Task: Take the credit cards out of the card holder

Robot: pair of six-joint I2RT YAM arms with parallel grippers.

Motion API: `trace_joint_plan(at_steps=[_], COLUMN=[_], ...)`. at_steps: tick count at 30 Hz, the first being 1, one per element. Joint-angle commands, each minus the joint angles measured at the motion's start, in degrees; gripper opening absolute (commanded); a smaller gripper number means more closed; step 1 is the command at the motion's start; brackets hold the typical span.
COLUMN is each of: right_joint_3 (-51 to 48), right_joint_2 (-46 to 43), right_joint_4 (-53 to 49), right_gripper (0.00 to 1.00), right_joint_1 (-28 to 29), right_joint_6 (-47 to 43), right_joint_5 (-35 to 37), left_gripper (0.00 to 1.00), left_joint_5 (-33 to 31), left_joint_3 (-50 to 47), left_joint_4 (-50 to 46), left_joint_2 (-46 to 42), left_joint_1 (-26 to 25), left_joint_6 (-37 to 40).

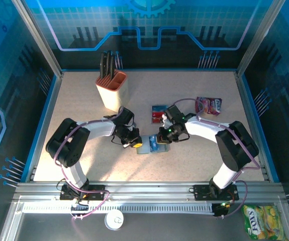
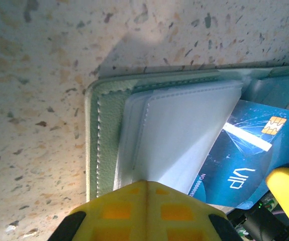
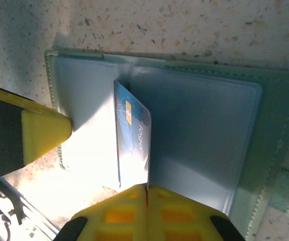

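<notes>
Right pincer [image 3: 147, 188] pinching the blue card [image 3: 132, 133], its long axis running straight away; left pincer [image 2: 144, 183] grips card holder [image 2: 101, 130] flap.

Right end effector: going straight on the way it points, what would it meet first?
The right end effector pinches the blue card; straight ahead it would likely meet the open wallet at its fold.

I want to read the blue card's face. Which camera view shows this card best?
The left wrist view: the blue card lies face-on, chip and lettering plain. The right wrist view shows it steeply slanted, pinched by the right gripper. The top view gives a tiny blue patch.
</notes>
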Motion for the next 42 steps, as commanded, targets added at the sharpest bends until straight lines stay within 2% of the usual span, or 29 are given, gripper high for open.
trace_joint_plan(at_steps=[1,10,30,38,42], right_joint_3=[2.6,5.3,6.6,9.0,11.6], right_joint_2=[-0.7,1.7,1.1,-2.0,-2.3], right_joint_4=[-5.9,-7.3,-8.2,-12.2,-15.6], right_gripper=[0.07,0.06,0.04,0.01,0.00], right_joint_1=[1.0,3.4,3.9,2.3,1.9], right_joint_6=[-1.9,-0.5,-0.3,-4.3,-11.5], right_joint_5=[4.0,5.1,5.4,6.0,7.4], left_gripper=[0.00,0.00,0.00,0.00,0.00], left_joint_5=[-2.1,-0.8,-0.1,-1.2,-1.1], left_joint_3=[0.8,1.1,2.0,1.3,0.7], left_joint_4=[-3.0,-1.7,-0.1,-0.5,-0.3], left_joint_2=[1.9,3.2,5.2,3.6,2.6], left_joint_1=[-0.4,-0.8,-2.6,-2.2,-1.6], left_joint_6=[1.1,0.9,0.2,0.7,0.7])
